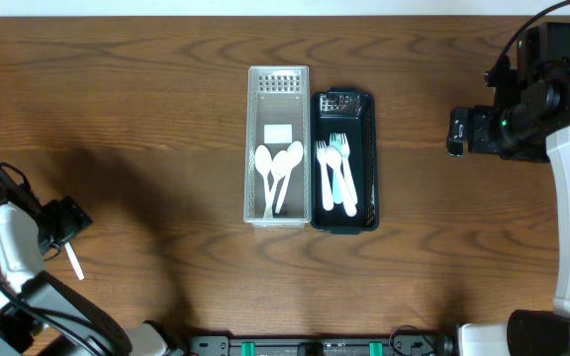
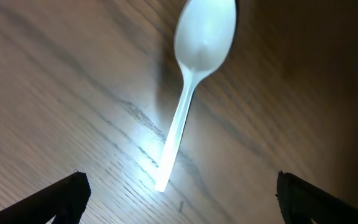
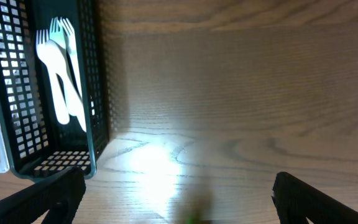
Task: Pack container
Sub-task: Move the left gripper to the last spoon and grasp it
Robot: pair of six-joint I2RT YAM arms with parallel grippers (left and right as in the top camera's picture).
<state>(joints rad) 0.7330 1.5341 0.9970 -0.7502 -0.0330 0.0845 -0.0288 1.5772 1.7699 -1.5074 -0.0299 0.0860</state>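
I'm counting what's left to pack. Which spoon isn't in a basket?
The white plastic spoon lying alone on the table by the left gripper; three other spoons sit inside the clear basket and one in the black basket.

Your table [image 1: 117, 99] was brown wood with a plain grain, and it shone softly where the wrist light struck it. The loose spoon [image 2: 197, 56] looked like smooth, glossy white plastic, as did the forks [image 1: 336, 173]. The clear bin [image 1: 278, 81] was translucent perforated plastic. The black bin [image 1: 368, 148] was plastic lattice, faintly shiny.
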